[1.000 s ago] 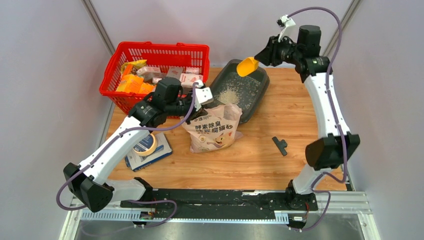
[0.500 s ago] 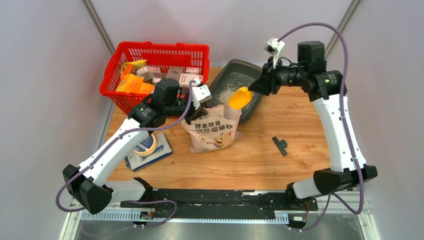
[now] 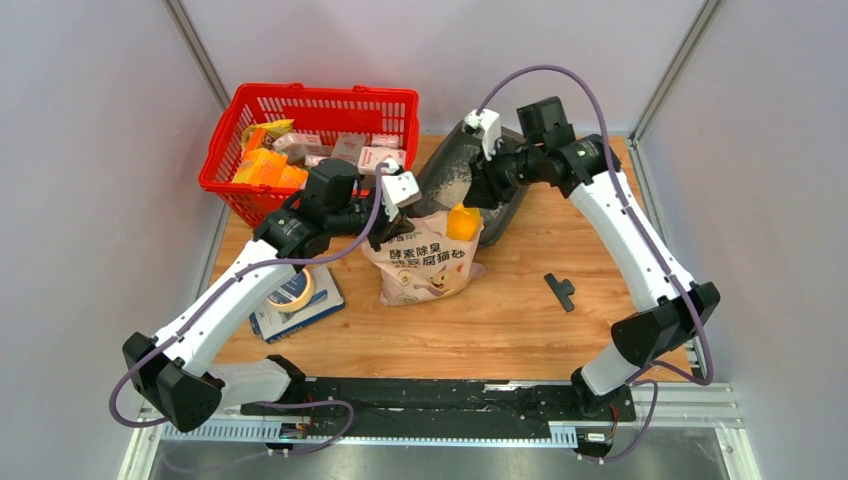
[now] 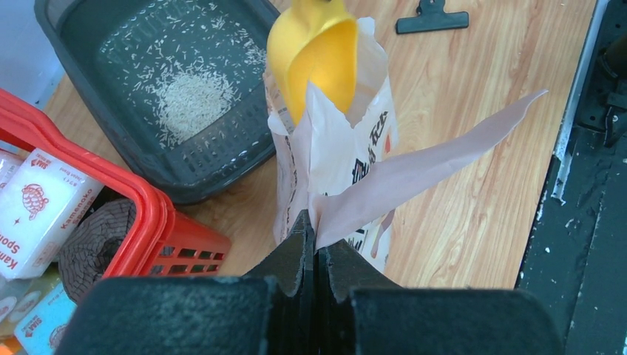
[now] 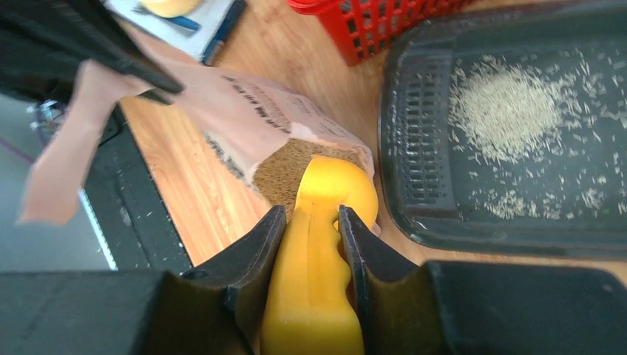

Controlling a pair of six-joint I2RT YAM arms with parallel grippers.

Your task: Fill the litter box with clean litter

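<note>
The dark grey litter box (image 3: 437, 168) stands at the back of the table, partly hidden under my right arm. A small heap of pale litter (image 4: 188, 105) lies inside it, with loose grains scattered around (image 5: 506, 111). The pink printed litter bag (image 3: 425, 262) stands upright just in front of the box. My left gripper (image 4: 316, 235) is shut on the bag's torn top flap and holds the mouth open. My right gripper (image 5: 310, 222) is shut on the handle of a yellow scoop (image 5: 325, 244). The scoop's bowl (image 4: 318, 52) points down into the bag's mouth, onto the brownish granules (image 5: 285, 168).
A red mesh basket (image 3: 310, 97) full of packets stands left of the litter box, close to my left wrist. A black clip (image 3: 562, 291) lies on the wood to the right of the bag. A tape roll (image 3: 290, 290) rests on a blue-edged box near the left arm.
My right arm has swung the scoop from above the litter box's far end down and forward into the bag's mouth. The left gripper has kept its hold on the bag.
</note>
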